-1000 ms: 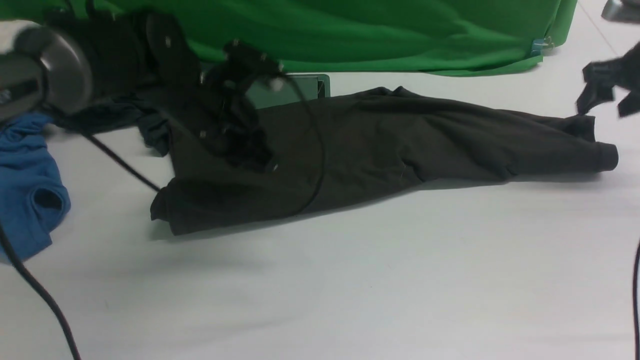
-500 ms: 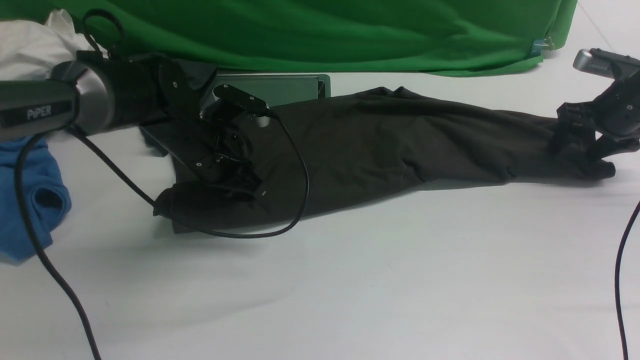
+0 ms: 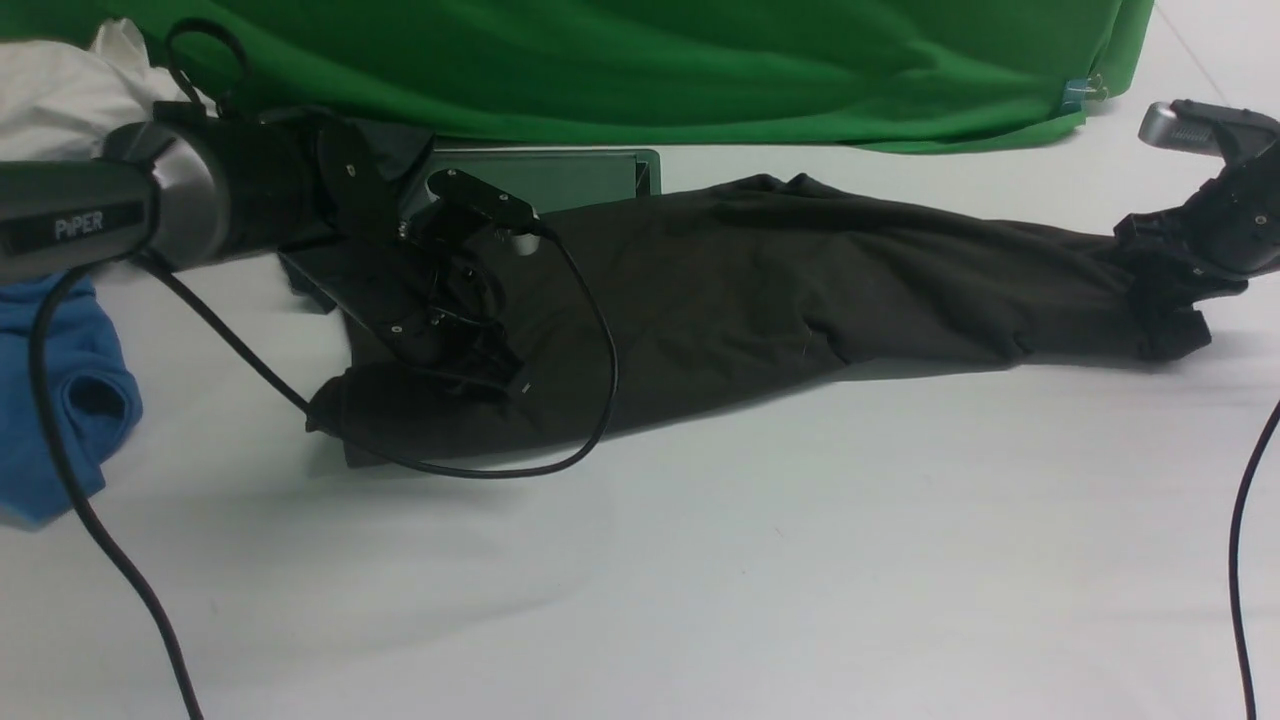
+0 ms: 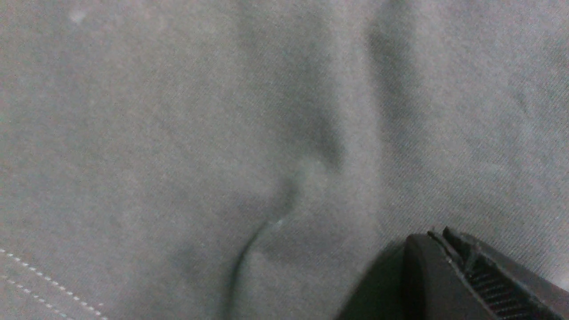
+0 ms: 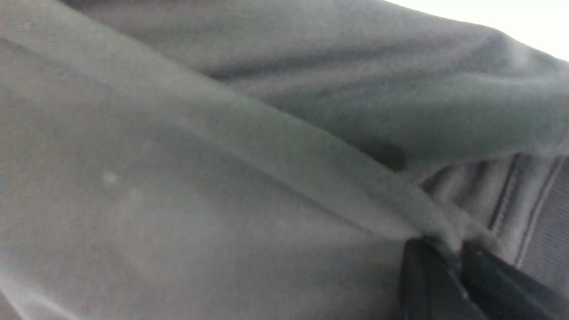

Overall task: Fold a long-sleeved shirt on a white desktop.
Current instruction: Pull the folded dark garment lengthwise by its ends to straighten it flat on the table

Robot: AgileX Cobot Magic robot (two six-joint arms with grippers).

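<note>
Open across the frame's lower half on the broad matte white desktop. Blocked mid-frame by the dark charcoal long-sleeved shirt, at left by looping black cable and crumpled blue shirt.

You see dark brownish-charcoal long-sleeved shirt lying rumpled, spread sideways on white desk; 1 sleeve stretched toward right, cuff bunched.

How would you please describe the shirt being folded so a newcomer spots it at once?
On the white desktop, before the green cloth, the long-sleeved shirt lies across the middle. It is the largest, darkest garment, brownish-charcoal, unlike the blue shirt at the left.
</note>
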